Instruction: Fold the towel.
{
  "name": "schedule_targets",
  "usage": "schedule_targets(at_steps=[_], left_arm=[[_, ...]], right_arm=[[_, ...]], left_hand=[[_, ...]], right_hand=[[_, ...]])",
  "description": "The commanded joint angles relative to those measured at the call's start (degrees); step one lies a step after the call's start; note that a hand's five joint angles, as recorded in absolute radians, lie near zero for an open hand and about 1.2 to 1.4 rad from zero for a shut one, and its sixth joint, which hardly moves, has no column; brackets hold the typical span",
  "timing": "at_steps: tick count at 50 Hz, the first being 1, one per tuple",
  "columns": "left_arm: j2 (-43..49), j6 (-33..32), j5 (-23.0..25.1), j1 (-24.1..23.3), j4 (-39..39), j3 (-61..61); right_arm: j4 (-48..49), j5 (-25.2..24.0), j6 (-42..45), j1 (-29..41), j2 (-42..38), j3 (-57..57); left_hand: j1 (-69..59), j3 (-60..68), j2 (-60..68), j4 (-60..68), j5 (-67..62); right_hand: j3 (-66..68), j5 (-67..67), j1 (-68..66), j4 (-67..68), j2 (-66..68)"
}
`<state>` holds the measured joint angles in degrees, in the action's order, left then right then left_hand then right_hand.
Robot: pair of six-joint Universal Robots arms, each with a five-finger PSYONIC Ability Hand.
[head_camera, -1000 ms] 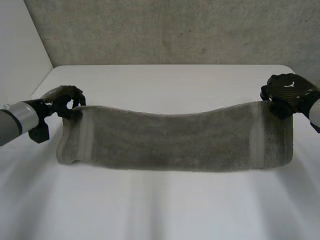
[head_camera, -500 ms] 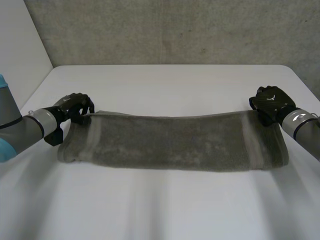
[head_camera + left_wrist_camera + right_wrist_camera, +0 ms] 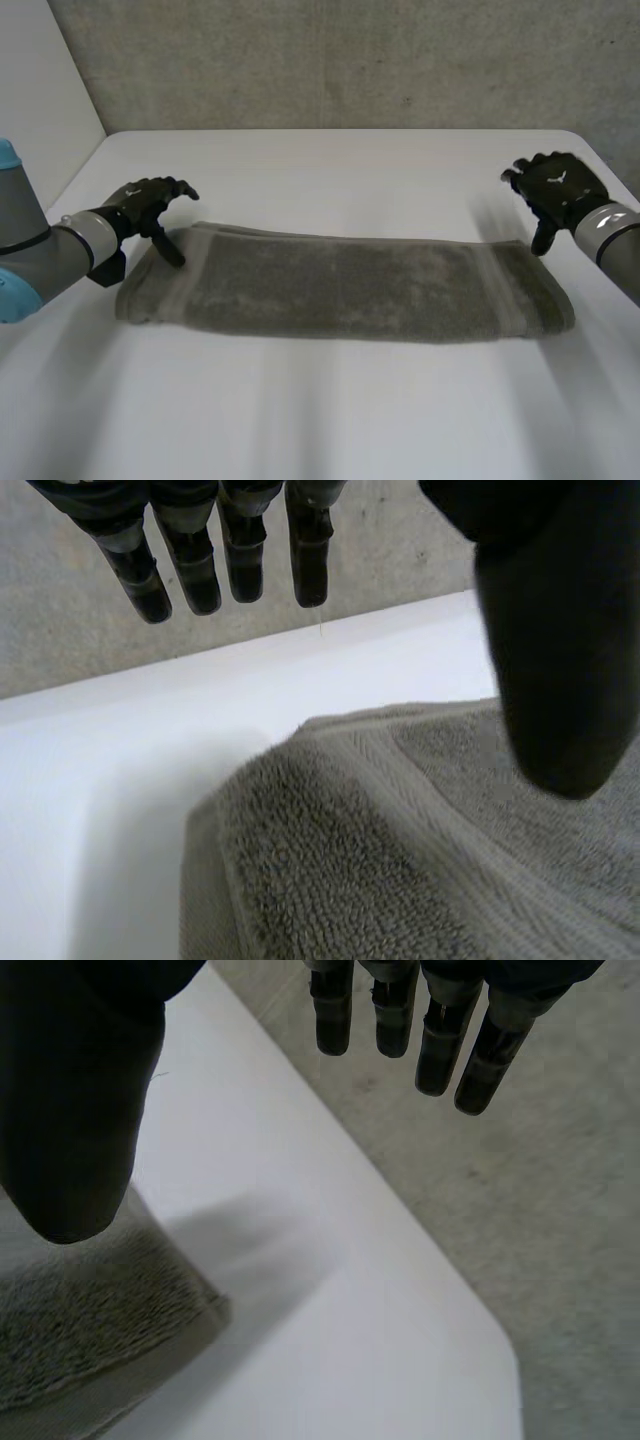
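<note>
The towel [image 3: 340,285] lay as a long folded strip across the table [image 3: 320,170]. My left hand [image 3: 148,203] was open over its far left corner, and my right hand [image 3: 556,188] was open just beside the right end; neither held cloth. For the next fold, I judged I should pinch both layers together and keep the edges aligned.

Surface: white rounded table [image 3: 330,160].
On it: long folded grey terry towel [image 3: 340,290], lying left to right, mid-table.
</note>
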<state>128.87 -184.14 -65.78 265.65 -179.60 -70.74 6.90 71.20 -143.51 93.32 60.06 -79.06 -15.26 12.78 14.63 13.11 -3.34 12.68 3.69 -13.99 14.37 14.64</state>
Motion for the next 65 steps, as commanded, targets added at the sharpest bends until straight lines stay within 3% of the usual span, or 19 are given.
schedule_targets(at_steps=[1, 8, 10, 15, 21, 23, 25, 26, 27, 29, 31, 46, 58, 65], left_arm=[[-7.12, 0.36, 0.04, 0.13, -0.14, -5.18], [-15.22, 0.72, 0.39, -0.13, -2.87, -13.19], [-17.07, 0.98, 0.39, -0.49, -3.92, -15.3], [-23.3, 1.68, -0.05, -3.38, -11.55, -24.25], [-25.95, 2.12, -0.93, -5.14, -16.58, -28.14], [-26.03, 2.56, -1.9, -5.58, -16.93, -28.58], [-25.6, 3.09, -3.38, -6.63, -17.02, -28.75], [-25.59, 3.09, -3.39, -6.64, -17.02, -28.75], [-25.33, 3.26, -3.74, -6.99, -17.02, -28.93], [-25.15, 3.35, -3.74, -7.17, -17.1, -29.19], [-24.63, 3.26, -3.65, -6.9, -17.1, -29.45], [-22.87, 3.18, -3.65, -6.2, -17.37, -29.28], [-21.82, 3.18, -3.74, -6.2, -17.37, -29.19], [-21.73, 3.18, -3.65, -6.2, -17.37, -29.19]], right_arm=[[-0.31, -0.09, -2.03, -0.5, 10.76, -6.71], [-2.77, -1.41, -4.76, -1.12, 18.6, -14.81], [-6.53, -3.86, -4.59, -1.64, 19.83, -18.05], [-9.45, -7.03, -4.15, -3.31, 19.22, -21.57], [-4.72, -7.74, -3.36, -5.07, 14.66, -23.77], [-3.3, -7.48, -3.01, -5.16, 13.33, -24.04], [-1.8, -7.13, -2.66, -5.16, 12.1, -24.22], [-0.24, -7.04, -2.13, -5.16, 10.71, -24.3], [0.91, -6.86, -1.61, -5.25, 9.91, -24.56], [1.62, -6.69, -1.08, -5.68, 9.38, -24.83], [2.41, -6.42, -0.19, -6.22, 8.93, -25.27], [1.8, -3.53, 7.8, -9.02, 7.0, -25.89], [-4.17, -4.05, 10.09, -9.64, 8.58, -25.97], [-2.6, -4.67, 10.18, -9.64, 7.62, -26.06]], left_hand=[[4.37, -2.78, -3.74, -3.11, 2.45], [4.37, -2.78, -3.74, -3.11, 2.45], [4.37, -2.78, -3.74, -3.11, 2.45], [4.37, -2.78, -3.74, -3.11, 2.45], [1.35, -2.78, -0.71, -3.11, -0.58], [-5.04, -2.78, 5.68, -3.11, -6.97], [-34.47, -2.78, 35.11, -3.11, -36.4], [-34.65, -2.78, 35.28, -3.11, -36.57], [-46.47, -2.78, 47.11, -3.11, -48.4], [-49.96, -2.78, 50.59, -3.11, -51.88], [-63.35, -2.78, 63.98, -3.11, -65.27], [-64.74, -2.78, 65.37, -3.11, -66.66], [-64.74, -2.78, 65.37, -3.11, -66.66], [-62.6, -2.78, 63.23, -3.11, -64.52]], right_hand=[[-2.68, -3.69, 3.99, -4.37, -4.64], [-2.68, -3.69, 3.99, -4.37, -4.64], [-2.68, -3.69, 3.99, -4.37, -4.64], [-2.68, -3.69, 3.99, -4.37, -4.64], [-2.68, 6.64, -6.34, -4.37, 5.69], [-2.68, 7.33, -7.02, -4.37, 6.37], [-2.68, 8.51, -8.2, -4.37, 7.55], [-2.68, 9.84, -9.53, -4.37, 8.88], [-2.68, 13.01, -12.71, -4.37, 12.06], [-2.68, 14.88, -14.57, -4.37, 13.92], [-2.68, 15.4, -15.1, -4.37, 14.45], [-2.68, 16.41, -16.11, -4.37, 15.46], [-2.68, 15.4, -15.1, -4.37, 14.45], [-2.68, 20.93, -20.62, -4.37, 19.97]])
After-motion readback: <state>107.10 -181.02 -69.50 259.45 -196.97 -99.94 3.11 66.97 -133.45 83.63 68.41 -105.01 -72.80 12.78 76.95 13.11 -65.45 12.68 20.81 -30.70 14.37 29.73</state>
